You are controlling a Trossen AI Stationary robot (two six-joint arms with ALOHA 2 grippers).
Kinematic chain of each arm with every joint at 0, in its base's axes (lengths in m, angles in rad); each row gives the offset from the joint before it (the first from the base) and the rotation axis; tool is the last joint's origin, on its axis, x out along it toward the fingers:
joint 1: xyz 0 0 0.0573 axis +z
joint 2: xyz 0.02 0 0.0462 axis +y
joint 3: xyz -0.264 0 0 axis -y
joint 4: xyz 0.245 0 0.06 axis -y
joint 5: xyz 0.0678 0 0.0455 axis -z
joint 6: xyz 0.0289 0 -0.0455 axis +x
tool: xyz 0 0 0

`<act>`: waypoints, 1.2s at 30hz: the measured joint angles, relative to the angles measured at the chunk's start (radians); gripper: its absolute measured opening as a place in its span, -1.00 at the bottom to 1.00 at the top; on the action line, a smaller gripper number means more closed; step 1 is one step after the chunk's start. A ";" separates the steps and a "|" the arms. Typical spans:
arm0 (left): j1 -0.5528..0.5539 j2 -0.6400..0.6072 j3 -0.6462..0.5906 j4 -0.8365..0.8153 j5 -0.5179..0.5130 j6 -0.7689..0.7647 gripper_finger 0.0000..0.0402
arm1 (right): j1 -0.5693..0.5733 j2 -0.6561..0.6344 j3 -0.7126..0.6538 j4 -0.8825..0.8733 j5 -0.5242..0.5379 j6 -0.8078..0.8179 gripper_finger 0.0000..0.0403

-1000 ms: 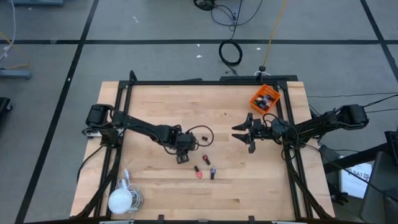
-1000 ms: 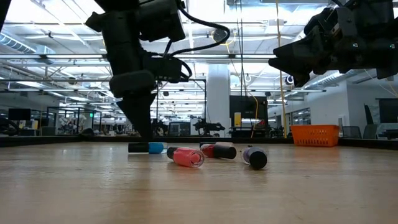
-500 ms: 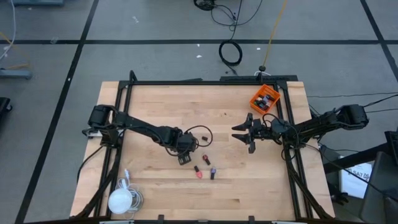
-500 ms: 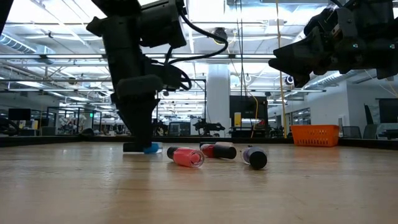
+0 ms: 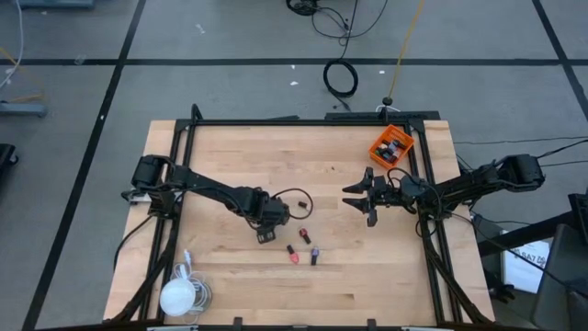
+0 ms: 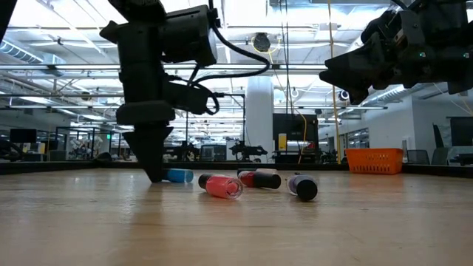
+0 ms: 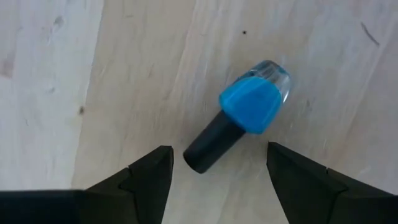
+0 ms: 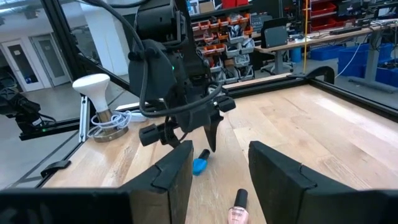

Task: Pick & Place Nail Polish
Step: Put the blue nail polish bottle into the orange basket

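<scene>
The left pincer [image 7: 214, 177] stands open over the wooden surface [image 5: 230, 156], its fingers either side of a blue nail polish bottle [image 7: 239, 121] lying on its side, gripping nothing. Just beside that bottle lie a pink bottle [image 6: 220, 185], a red bottle [image 6: 259, 178] and a purple bottle [image 6: 301, 185]. The right pincer [image 5: 360, 196] hovers farther off toward the orange bin [image 5: 391, 146], fingers apart and seemingly empty.

Five nail polish bottles [image 6: 220, 185] lying flat mid-table — blue, pink, red, purple, dark
</scene>
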State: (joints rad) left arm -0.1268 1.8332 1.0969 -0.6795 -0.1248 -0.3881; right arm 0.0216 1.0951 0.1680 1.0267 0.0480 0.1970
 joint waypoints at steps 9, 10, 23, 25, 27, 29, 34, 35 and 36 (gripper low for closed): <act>0.000 0.000 0.000 0.063 -0.020 0.220 0.28 | 0.000 0.000 0.000 0.000 0.000 0.001 -0.29; 0.000 0.000 0.000 0.062 -0.020 0.241 0.28 | 0.000 0.000 0.000 0.000 0.000 0.005 -0.29; 0.019 0.016 -0.005 0.087 0.097 0.307 0.27 | 0.000 0.000 0.000 0.000 0.000 0.008 -0.29; 0.027 0.032 -0.017 0.122 0.121 0.323 0.24 | 0.000 0.000 0.001 -0.005 0.000 0.008 -0.29; 0.037 0.049 -0.030 0.143 0.148 0.328 0.18 | 0.000 0.000 0.001 -0.009 0.000 0.009 -0.29; 0.046 0.064 -0.038 0.170 0.163 0.323 0.10 | 0.000 0.000 0.001 -0.013 0.000 0.020 -0.29; 0.057 0.061 -0.058 0.195 0.173 0.269 -0.13 | 0.000 0.000 0.001 -0.014 0.000 0.024 -0.29; 0.057 0.059 -0.060 0.197 0.171 0.259 -0.17 | 0.000 0.000 0.001 -0.014 0.000 0.023 -0.29; 0.057 0.059 -0.060 0.200 0.169 0.252 -0.20 | 0.000 0.000 0.001 -0.014 0.001 0.023 -0.29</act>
State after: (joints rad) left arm -0.0696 1.8923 1.0366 -0.4792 0.0440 -0.1361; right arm 0.0216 1.0950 0.1688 1.0122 0.0486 0.2203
